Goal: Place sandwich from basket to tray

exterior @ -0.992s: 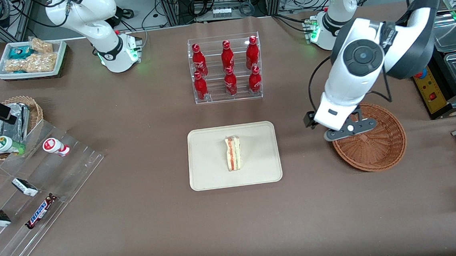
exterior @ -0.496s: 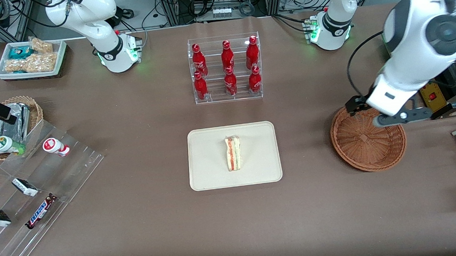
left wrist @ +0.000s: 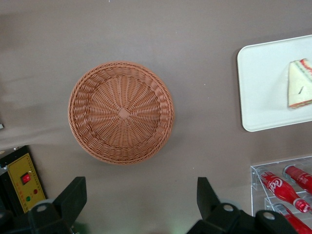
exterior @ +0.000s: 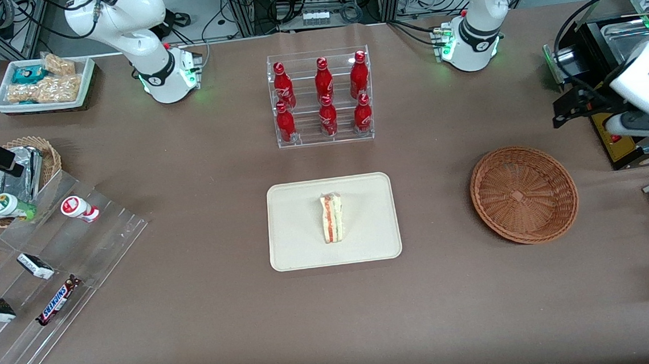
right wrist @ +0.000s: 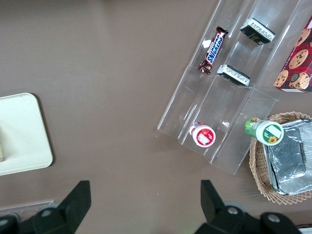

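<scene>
The sandwich (exterior: 332, 217) lies on the cream tray (exterior: 295, 207) in the middle of the table; both also show in the left wrist view, sandwich (left wrist: 300, 83) on tray (left wrist: 261, 83). The round reddish-brown basket (exterior: 524, 194) stands empty toward the working arm's end; it shows in the left wrist view too (left wrist: 121, 111). My left gripper (exterior: 643, 122) is high above the table's edge, farther from the front camera than the basket and well apart from it. Its fingers (left wrist: 72, 197) are spread wide with nothing between them.
A clear rack of red bottles (exterior: 321, 97) stands farther from the front camera than the tray. A yellow control box (exterior: 612, 130) and metal bins sit by the gripper. Snack racks (exterior: 40, 276) and a small tan basket (exterior: 13, 175) lie toward the parked arm's end.
The left gripper has risen from over the basket's rim and swung away past it toward the working arm's end of the table. The sandwich and tray have not moved.
</scene>
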Controlling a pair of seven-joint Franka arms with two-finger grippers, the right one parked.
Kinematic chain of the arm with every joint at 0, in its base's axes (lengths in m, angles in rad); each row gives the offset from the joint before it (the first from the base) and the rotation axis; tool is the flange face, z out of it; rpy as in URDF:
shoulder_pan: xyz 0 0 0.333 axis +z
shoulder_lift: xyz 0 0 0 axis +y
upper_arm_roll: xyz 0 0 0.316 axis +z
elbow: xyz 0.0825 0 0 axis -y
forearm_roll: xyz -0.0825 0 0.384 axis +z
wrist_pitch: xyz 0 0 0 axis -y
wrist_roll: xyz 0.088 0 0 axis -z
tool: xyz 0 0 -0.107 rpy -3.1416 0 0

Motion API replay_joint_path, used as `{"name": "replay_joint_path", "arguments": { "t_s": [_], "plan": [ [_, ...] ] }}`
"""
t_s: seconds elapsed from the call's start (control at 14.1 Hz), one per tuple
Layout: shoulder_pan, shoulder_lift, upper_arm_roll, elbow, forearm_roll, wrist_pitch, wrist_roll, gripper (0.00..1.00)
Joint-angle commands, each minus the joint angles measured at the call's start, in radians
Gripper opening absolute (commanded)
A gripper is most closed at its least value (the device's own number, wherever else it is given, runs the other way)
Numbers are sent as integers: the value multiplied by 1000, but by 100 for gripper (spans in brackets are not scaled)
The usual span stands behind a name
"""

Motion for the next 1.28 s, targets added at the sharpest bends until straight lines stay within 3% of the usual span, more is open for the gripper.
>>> {"name": "replay_joint_path", "arguments": {
  "t_s": [0.0,1.2],
  "plan": [
    [-20,28,15,47,-17,-34,19,100],
    [-24,19,-45,40,-7,-52,4,100]
  ]
}}
